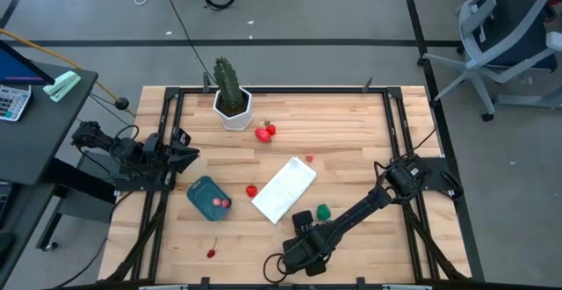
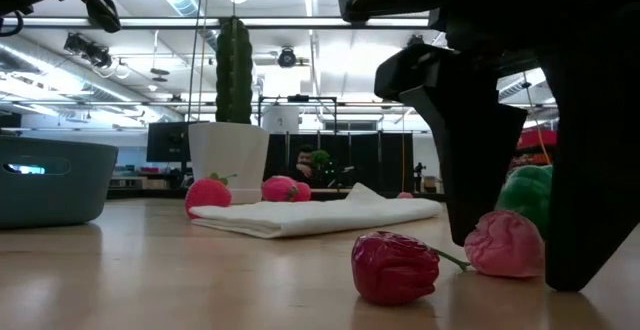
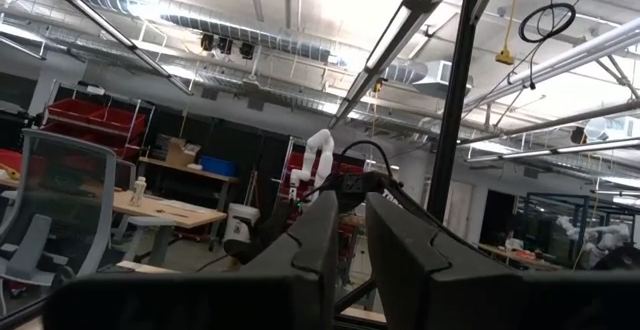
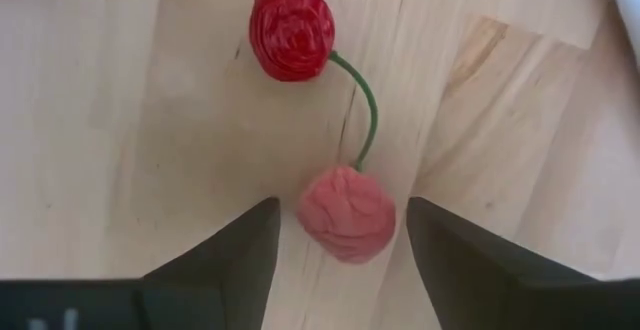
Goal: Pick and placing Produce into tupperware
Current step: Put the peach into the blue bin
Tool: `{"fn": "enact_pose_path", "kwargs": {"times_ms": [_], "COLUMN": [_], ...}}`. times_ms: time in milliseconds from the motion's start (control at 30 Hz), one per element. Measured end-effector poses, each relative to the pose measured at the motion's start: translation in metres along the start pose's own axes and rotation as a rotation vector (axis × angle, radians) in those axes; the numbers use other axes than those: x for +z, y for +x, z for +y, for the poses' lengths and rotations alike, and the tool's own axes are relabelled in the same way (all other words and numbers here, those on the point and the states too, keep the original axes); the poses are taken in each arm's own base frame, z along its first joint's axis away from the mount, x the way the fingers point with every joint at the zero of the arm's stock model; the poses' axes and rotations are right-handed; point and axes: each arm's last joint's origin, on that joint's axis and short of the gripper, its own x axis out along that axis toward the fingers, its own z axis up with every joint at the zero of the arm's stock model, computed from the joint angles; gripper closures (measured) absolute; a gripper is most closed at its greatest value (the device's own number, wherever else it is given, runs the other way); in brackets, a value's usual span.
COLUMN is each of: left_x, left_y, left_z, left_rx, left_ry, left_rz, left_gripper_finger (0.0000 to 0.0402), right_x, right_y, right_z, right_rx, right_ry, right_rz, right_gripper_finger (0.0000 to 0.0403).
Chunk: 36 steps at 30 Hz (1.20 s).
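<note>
The left claw [image 1: 189,156] waits clenched at the worktop's [image 1: 351,123] left edge, behind the tub [image 1: 207,198]. Near the front edge, the right claw [image 4: 340,245] is spread wide around the pink cherry [image 4: 345,213], its red twin [image 4: 292,34] lying beyond.

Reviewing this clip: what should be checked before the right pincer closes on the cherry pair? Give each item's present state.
1. Right pincer open: ok.
2. Pink cherry between its fingers: ok.
3. Red cherry, joined by the stem, outside the fingers: ok.
4. White cloth away from the grasp: ok.
5. Teal tub unobstructed, some produce already inside: ok.
6. Left pincer parked at the table's left edge: ok.
</note>
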Motion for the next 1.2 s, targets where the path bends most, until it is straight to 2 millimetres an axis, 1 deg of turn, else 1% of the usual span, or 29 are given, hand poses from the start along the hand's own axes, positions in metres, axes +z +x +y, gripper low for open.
{"fn": "enact_pose_path", "kwargs": {"times_ms": [100,167,367,467,600,700,833,900,1000,1133,1200], "left_x": [0.0,0.0,0.0,0.0,0.0,0.0,0.0,0.0,0.0,0.0,0.0], "left_y": [0.0,0.0,0.0,0.0,0.0,0.0,0.0,0.0,0.0,0.0,0.0], "left_z": [0.0,0.0,0.0,0.0,0.0,0.0,0.0,0.0,0.0,0.0,0.0], "left_rx": [0.0,0.0,0.0,0.0,0.0,0.0,0.0,0.0,0.0,0.0,0.0], "left_ry": [0.0,-0.001,-0.001,0.0,-0.001,-0.001,0.0,0.0,0.0,-0.001,0.0], "left_rz": [0.0,0.0,-0.001,0.0,0.0,0.0,0.0,0.0,0.0,0.0,0.0], "left_gripper_finger": [0.0336,0.0336,0.0343,0.0344,0.034,0.0341,0.0346,0.0348,0.0348,0.0344,0.0341], "right_x": [0.0,0.0,0.001,0.001,0.002,0.004,0.007,0.009,0.013,0.024,0.033], "right_y": [0.0,0.0,0.0,0.0,0.0,0.0,-0.003,-0.011,-0.032,-0.063,-0.076], "right_z": [0.0,0.0,-0.001,-0.002,-0.007,-0.012,-0.022,-0.029,-0.043,-0.065,-0.076], "right_rx": [-0.001,-0.001,-0.002,-0.011,-0.108,-0.188,-0.229,-0.247,-0.306,-0.443,-0.441], "right_ry": [0.005,0.006,0.009,0.009,0.012,-0.009,-0.027,-0.012,0.028,0.127,0.125], "right_rz": [-0.001,-0.001,-0.001,-0.003,-0.035,-0.059,-0.071,-0.09,-0.165,-0.342,-0.431], "right_gripper_finger": [0.0186,0.0202,0.0274,0.0301,0.0312,0.031,0.0305,0.0306,0.0308,0.0308,0.0307]}}
